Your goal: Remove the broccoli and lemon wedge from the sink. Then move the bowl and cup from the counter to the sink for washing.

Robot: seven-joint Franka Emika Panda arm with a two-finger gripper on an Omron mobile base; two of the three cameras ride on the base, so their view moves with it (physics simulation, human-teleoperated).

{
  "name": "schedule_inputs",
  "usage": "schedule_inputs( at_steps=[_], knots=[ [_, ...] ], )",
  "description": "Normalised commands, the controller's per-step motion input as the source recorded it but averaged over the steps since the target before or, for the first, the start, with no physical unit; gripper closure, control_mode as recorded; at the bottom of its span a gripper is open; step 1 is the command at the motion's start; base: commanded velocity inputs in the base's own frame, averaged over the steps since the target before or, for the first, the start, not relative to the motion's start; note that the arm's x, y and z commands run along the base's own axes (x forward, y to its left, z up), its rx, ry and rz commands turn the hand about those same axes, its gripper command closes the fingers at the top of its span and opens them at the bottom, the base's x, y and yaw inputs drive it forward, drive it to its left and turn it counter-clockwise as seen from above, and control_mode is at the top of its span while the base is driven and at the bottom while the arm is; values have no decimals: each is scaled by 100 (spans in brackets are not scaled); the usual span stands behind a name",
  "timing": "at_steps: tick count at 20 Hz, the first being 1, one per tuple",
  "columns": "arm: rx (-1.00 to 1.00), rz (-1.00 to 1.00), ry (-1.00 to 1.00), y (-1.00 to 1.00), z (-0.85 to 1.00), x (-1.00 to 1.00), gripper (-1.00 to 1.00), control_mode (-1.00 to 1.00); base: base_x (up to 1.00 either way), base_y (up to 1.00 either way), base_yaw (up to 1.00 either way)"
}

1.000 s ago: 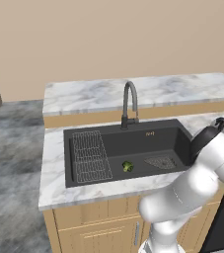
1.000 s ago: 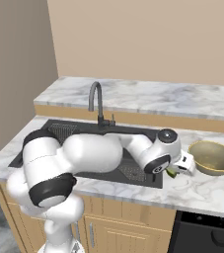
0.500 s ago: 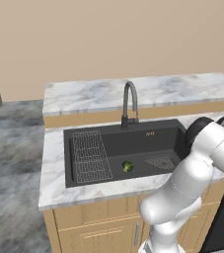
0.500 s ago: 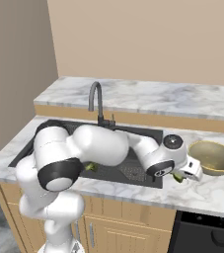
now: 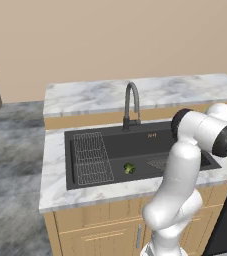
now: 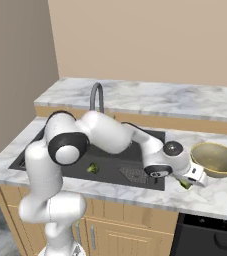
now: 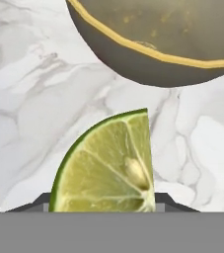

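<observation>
A: While the arm reaches far right in the left base view, what sits in the sink (image 5: 135, 145)?

B: One item on the basin floor: the broccoli (image 5: 129, 169), just beside the wire rack (image 5: 91, 157) and well apart from the faucet (image 5: 130, 106). The rack is bare. No wedge in the basin. The white surface (image 5: 55, 172) frames the sink on all sides.

A: Right base view?

B: The gripper (image 6: 191, 179) hangs low over the surface to the right of the sink, near the bowl (image 6: 215, 159). A green-yellow piece shows at the fingers, the lemon wedge (image 6: 185, 184). The bowl looks empty, glossy inside. The floret lies in the basin, left of the drain strainer (image 6: 134, 173).

A: So the wedge is out of the sink. Why carried there?

B: My reading: this is the set-down spot for the first removed item, on open marble short of the bowl, so the bowl can be lifted later without the wedge in the way.

A: Hand view?

B: Lemon wedge cut face toward the camera, rind arcing on the left side, a seed visible. Marble behind it, the bowl's tan rim beyond. The fingers appear clamped on the wedge at its lower edge; contact itself is cropped. I can't tell whether the wedge touches the marble.

A: Remaining?

B: Broccoli out, then bowl and cup in.
</observation>
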Motion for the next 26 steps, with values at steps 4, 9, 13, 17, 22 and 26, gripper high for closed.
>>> schedule_inputs(
  at_steps=[4, 9, 13, 17, 22, 26],
  knots=[
    [0, 0, 0, -36, -12, 0, 100, -100, 0, 0, 0],
    [0, 0, 0, -38, -7, 0, 100, -100, 0, 0, 0],
    [3, 0, 0, -43, -1, -1, 100, -100, 0, 0, 0],
    [4, 0, 0, -42, 0, 0, 100, -100, 0, 0, 0],
    [3, 0, 0, -34, -1, 5, 100, -100, 0, 0, 0],
    [1, 0, 0, -27, 0, 12, 100, -100, 0, 0, 0]
  ],
)
